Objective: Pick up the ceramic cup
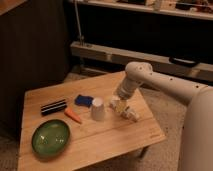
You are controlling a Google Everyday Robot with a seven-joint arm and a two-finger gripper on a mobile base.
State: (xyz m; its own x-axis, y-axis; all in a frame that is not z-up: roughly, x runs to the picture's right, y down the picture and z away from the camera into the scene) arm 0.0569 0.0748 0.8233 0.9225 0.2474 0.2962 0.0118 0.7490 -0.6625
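The ceramic cup [98, 109] is a small plain white tapered cup standing near the middle of the wooden table [100, 142], narrower end up. My gripper [115, 103] hangs from the white arm just to the right of the cup, close to it, low over the table. An orange carrot [73, 116] lies to the cup's left. A long flat white oblong object [128, 113] lies on the table beneath the gripper.
A green bowl [50, 137] sits at the front left. A black striped block [53, 106] and a blue object [83, 100] lie left of the cup. A metal rail and dark shelving stand behind the table. The table's right edge is near the arm.
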